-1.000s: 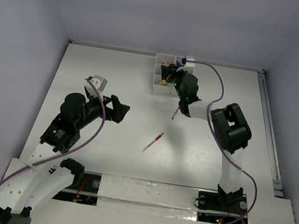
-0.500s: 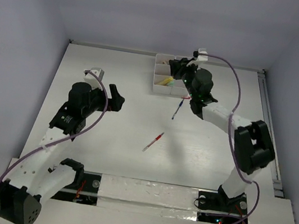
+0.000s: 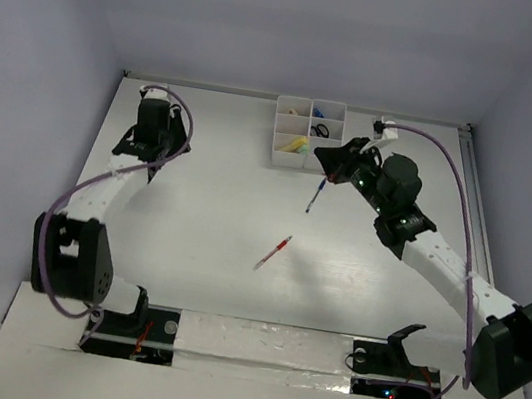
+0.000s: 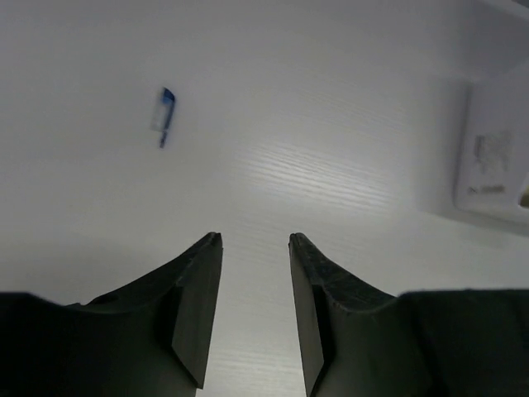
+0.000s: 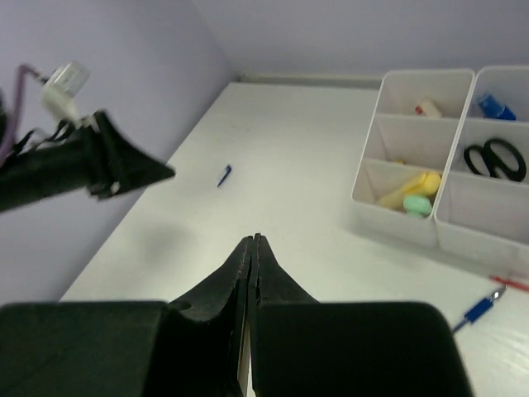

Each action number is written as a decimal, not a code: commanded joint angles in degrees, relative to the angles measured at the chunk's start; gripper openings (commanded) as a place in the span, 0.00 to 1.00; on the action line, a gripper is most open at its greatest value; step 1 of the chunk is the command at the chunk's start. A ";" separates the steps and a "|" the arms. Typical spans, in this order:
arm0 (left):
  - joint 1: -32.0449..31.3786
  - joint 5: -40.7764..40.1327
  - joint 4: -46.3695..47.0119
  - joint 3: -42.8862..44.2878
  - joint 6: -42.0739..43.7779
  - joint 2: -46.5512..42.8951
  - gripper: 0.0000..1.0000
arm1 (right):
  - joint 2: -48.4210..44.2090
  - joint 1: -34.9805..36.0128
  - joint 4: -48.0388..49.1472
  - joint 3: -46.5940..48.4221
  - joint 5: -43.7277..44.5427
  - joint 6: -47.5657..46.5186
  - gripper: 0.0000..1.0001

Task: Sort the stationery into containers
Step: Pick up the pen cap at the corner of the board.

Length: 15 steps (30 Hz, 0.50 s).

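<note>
The white six-compartment containers tray [image 3: 307, 132] [image 5: 413, 231] stands at the back middle. In it lie black scissors [image 5: 494, 159], a yellow tube [image 5: 409, 188], a pale-green tube [image 5: 418, 204], a blue item [image 5: 494, 106] and a small eraser [image 5: 427, 108]. On the table are a blue pen [image 3: 317, 196] [image 5: 478, 310] and a red pen [image 3: 273, 252]. A small blue piece [image 4: 164, 112] [image 5: 224, 175] lies ahead of my left gripper [image 4: 254, 238] [image 3: 149, 153], which is open and empty. My right gripper [image 5: 250, 240] [image 3: 321, 156] is shut on nothing, just in front of the tray.
Purple walls close in the left, the back and the right. The left arm's elbow [image 3: 69, 260] sticks out at the near left and the right arm's elbow [image 3: 515, 350] at the near right. A rail [image 3: 475, 223] runs along the right edge.
My left arm has swung to the far left back of the table, and its jaws have narrowed. My right gripper has pulled back out of the tray and shut.
</note>
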 commanded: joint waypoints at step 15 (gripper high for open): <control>5.25 -13.93 -3.97 28.55 15.36 38.19 0.37 | -15.64 0.63 -13.46 -8.89 -0.83 -4.56 0.07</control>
